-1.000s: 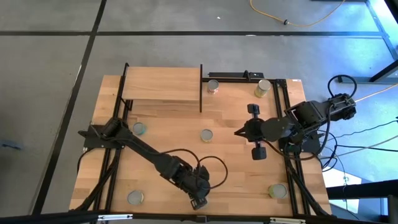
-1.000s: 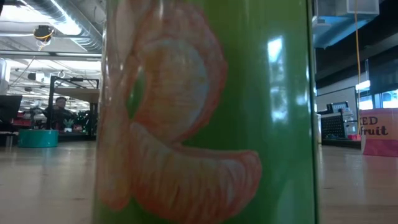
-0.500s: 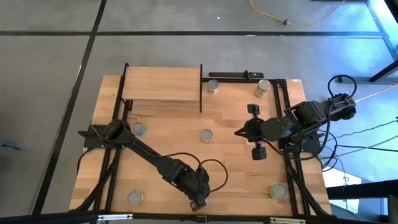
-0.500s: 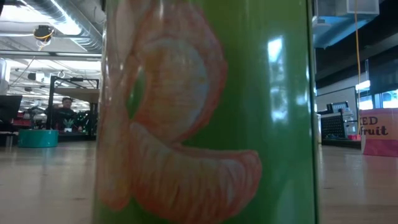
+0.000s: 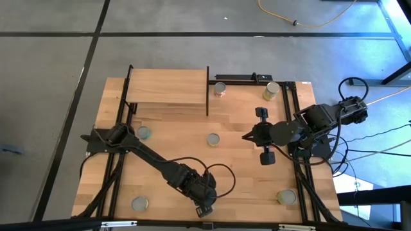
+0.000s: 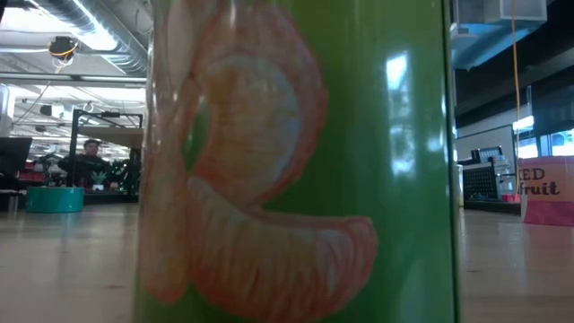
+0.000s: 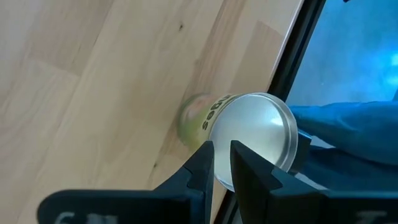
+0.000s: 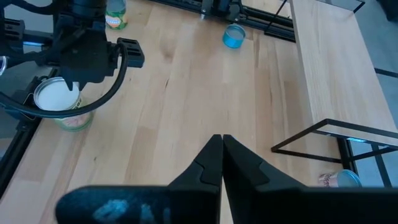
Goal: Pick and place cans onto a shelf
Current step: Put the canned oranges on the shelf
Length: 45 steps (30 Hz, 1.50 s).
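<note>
A green can with a silvery top (image 7: 258, 134) stands on its base at the table's near edge; its green label (image 6: 296, 161) fills the low view. My left gripper (image 7: 222, 163) is right above the can's top, fingers pointing down and only a narrow gap apart. My right gripper (image 8: 222, 142) is shut and empty above the table's right middle (image 5: 247, 136). The shelf (image 5: 167, 86), a light-wood board on thin black posts with an open black end frame, stands at the far left. Other cans stand on the tabletop, among them one in the middle (image 5: 213, 139) and one at the left (image 5: 144, 133). My left gripper comes from above, its fingertips (image 7: 207, 154) over the near side of the can's silvery top (image 7: 249, 134). Whether they touch the top or its rim I cannot tell. The can stands upright on the table.
Two cans stand at the far edge (image 5: 220, 88) (image 5: 271, 91), right of the shelf. Two more stand near the near corners (image 5: 140, 204) (image 5: 287, 196). Black frame rails (image 5: 297, 128) run along the table's sides. A person shows in the room beyond (image 6: 90, 157).
</note>
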Each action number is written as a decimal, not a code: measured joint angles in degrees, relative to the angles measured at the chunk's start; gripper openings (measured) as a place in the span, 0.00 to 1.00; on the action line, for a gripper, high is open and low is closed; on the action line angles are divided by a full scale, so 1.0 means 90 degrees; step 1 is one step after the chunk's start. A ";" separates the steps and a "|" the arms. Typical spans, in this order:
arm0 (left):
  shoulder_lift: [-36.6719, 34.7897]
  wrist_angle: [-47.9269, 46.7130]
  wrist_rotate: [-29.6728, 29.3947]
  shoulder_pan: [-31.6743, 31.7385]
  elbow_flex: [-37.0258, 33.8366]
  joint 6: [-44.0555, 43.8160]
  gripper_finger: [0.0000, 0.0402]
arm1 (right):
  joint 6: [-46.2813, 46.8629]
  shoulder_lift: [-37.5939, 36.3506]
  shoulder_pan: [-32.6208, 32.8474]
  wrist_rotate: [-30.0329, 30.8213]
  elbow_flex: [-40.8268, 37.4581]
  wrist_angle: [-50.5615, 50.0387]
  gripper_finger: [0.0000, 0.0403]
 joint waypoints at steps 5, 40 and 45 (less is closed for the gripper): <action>0.0000 0.0000 -0.0002 0.0000 0.0000 0.0000 0.11 | 0.0002 0.0000 0.0000 -0.0002 0.0000 0.0000 0.03; 0.0183 -0.0029 0.0203 -0.0003 -0.0007 0.0160 0.11 | -0.0012 0.0000 0.0000 -0.0005 0.0000 -0.0005 0.03; 0.0231 -0.0002 0.0200 0.0003 0.0002 0.0162 0.11 | -0.0014 0.0000 0.0000 -0.0005 0.0000 -0.0005 0.03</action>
